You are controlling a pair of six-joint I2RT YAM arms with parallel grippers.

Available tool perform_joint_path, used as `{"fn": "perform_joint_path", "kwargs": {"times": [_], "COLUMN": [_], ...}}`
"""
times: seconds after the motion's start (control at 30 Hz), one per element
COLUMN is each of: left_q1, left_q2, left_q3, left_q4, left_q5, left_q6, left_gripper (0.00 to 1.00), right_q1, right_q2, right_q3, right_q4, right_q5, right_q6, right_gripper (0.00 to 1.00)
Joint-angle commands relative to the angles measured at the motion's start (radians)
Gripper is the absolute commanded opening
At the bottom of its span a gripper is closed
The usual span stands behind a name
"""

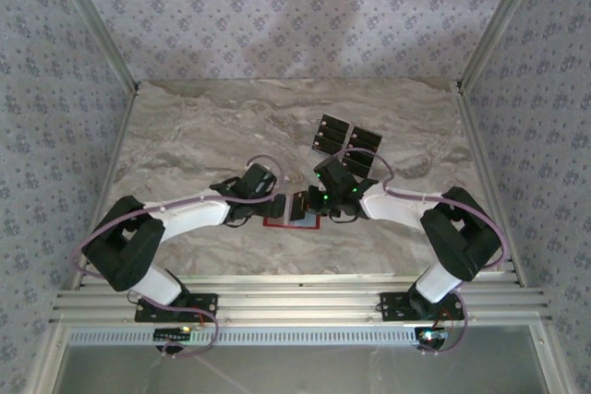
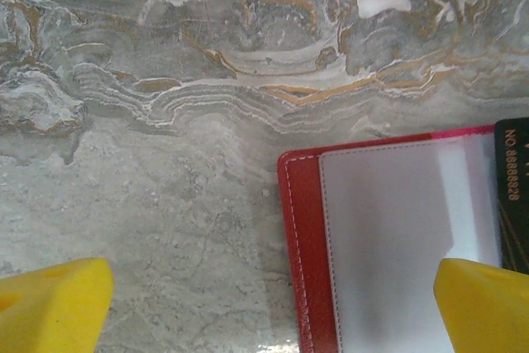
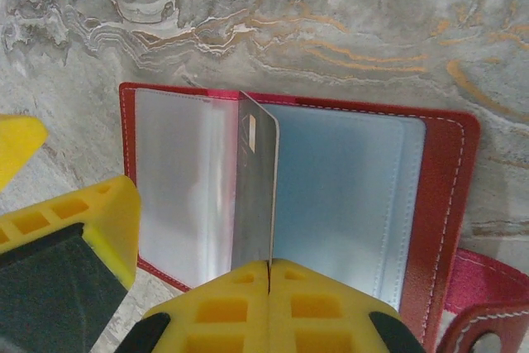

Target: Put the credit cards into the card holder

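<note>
The card holder (image 3: 442, 196) is a red wallet lying open on the marble, its pale grey-blue pockets facing up. My right gripper (image 3: 269, 266) is shut on one credit card (image 3: 256, 179). That card stands on edge over the wallet's middle fold. My left gripper (image 2: 269, 307) is open, its yellow fingertips (image 2: 54, 303) straddling the left edge of the card holder (image 2: 302, 229). A black credit card (image 2: 514, 196) with printed digits shows at the right of the left wrist view. From above, both grippers, left (image 1: 282, 202) and right (image 1: 319, 200), meet over the card holder (image 1: 297, 215).
Several loose black cards (image 1: 346, 140) lie fanned on the marble table (image 1: 203, 126) just behind the right gripper. The wallet's clasp tab (image 3: 488, 303) sticks out at its right. Patterned walls with metal posts (image 1: 97, 25) enclose the table on three sides.
</note>
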Motion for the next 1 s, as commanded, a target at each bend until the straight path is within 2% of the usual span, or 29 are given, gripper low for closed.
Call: {"fn": "perform_joint_path", "kwargs": {"times": [0.0,0.27,0.63,0.97], "left_q1": [-0.013,-0.021,-0.020,-0.020], "left_q2": [0.020,0.062,0.055,0.007], "left_q3": [0.027,-0.003,-0.030,-0.078], "left_q4": [-0.047,-0.059,-0.147,-0.108], "left_q5": [-0.055,-0.068,-0.152,-0.130], "left_q6": [0.027,0.019,-0.055,-0.074], "left_gripper": [1.00,1.00,0.99,0.99], "right_q1": [-0.004,-0.011,-0.024,-0.042], "right_q2": [-0.004,-0.003,0.006,-0.003], "right_q3": [-0.019,-0.032,-0.045,-0.032], "right_q4": [0.005,0.010,-0.004,0.048], "right_q5": [-0.006,-0.008,0.001,-0.069], "right_q6": [0.009,0.011,0.007,-0.010], "right_gripper": [0.00,0.00,0.00,0.00]}}
